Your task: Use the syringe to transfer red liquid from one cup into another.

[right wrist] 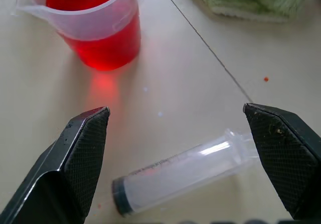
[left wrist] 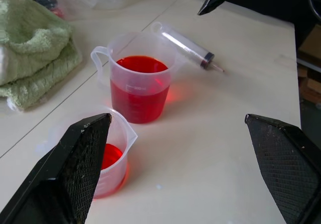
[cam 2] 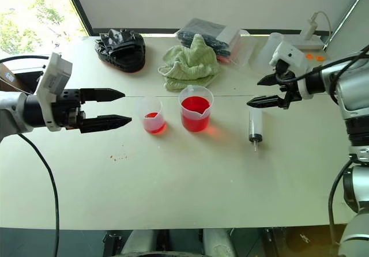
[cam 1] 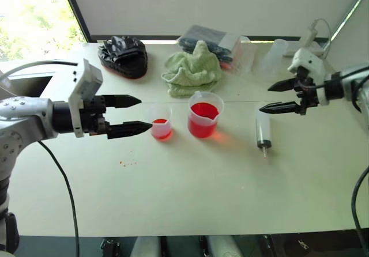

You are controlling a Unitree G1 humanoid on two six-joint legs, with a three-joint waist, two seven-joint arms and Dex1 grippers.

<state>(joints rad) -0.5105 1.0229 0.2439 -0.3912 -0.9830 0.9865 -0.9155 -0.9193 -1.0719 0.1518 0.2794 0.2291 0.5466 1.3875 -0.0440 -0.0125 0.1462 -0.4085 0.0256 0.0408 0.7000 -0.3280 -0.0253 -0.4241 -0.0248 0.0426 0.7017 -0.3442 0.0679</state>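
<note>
Syringe (cam 2: 255, 125) lies flat on the counter (cam 2: 190, 176), free, just right of the larger beaker (cam 2: 195, 109), which holds plenty of red liquid (cam 2: 195, 106). Small cup (cam 2: 150, 114) stands left of the beaker with a little red in the bottom. Right tool (cam 2: 263, 90) hangs above the syringe, jaws wide, empty. Left tool (cam 2: 119, 106) is level, jaws wide, empty, beside the small cup. Green towel (cam 2: 190, 63) lies behind the beaker.
</note>
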